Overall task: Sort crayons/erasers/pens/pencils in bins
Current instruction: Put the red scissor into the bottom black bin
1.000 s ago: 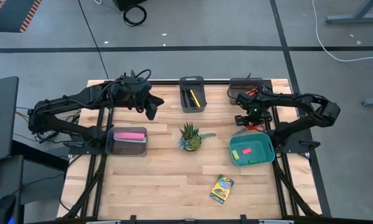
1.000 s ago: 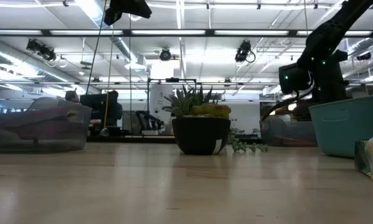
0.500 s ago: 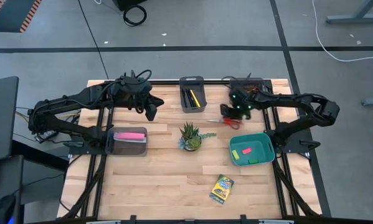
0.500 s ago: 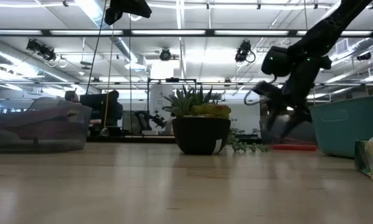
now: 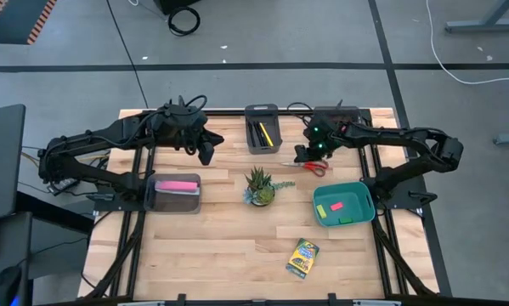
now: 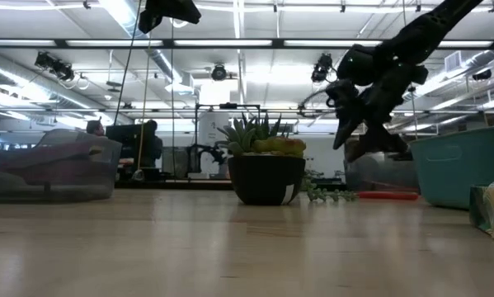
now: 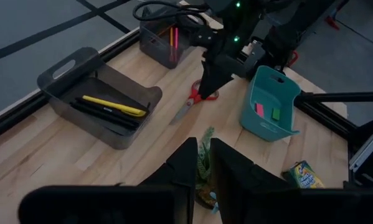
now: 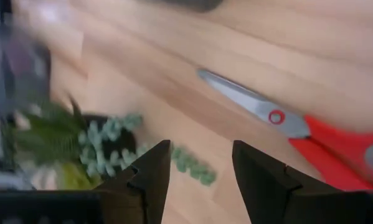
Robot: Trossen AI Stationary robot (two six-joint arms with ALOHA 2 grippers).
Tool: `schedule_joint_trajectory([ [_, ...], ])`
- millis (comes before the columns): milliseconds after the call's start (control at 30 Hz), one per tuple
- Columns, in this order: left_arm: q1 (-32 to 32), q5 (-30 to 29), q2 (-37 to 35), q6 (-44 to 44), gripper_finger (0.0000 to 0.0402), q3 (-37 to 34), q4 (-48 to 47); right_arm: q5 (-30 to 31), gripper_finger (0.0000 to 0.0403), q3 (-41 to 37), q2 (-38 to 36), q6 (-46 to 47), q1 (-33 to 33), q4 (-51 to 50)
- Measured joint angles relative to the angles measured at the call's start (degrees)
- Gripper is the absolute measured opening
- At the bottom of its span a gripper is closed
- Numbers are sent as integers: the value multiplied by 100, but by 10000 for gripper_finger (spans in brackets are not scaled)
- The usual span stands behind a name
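1. My right fingers (image 5: 300, 153) hang apart and empty above the red scissors (image 5: 309, 166) lying on the table (image 5: 203, 246)
2. My left fingers (image 5: 208, 151) wait nearly together, holding nothing, near the back left
3. Sorted: pens (image 5: 263, 133) in the dark bin (image 5: 262, 127), erasers (image 5: 335, 206) in the teal bin (image 5: 343, 205)
4. Left, I judge: the crayons (image 5: 302, 257) box on the front table; its print is unreadable

We are holding our right arm out over the back of the table, its right gripper (image 5: 302, 155) up in the air with fingers apart and nothing in them. We are keeping our left gripper (image 5: 208, 153) high, fingers nearly together.
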Motion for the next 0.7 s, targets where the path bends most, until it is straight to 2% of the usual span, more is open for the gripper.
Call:
schedule_joint_trajectory([
  [167, -1, 0, 0, 4, 52, -1, 0, 15, 180, 529, -3, -2028, 2, -921],
  [367, -1, 0, 0, 4, 52, 0, 0, 602, 180, 1106, -4, -3906, 2, -1788],
  [467, 1, 0, 0, 7, 51, 0, 1, 675, 180, 1182, -4, -4831, 2, -1951],
  [700, -1, 0, 0, 2, 49, 0, 0, 677, 180, 1084, -5, -6031, 2, -2110],
])
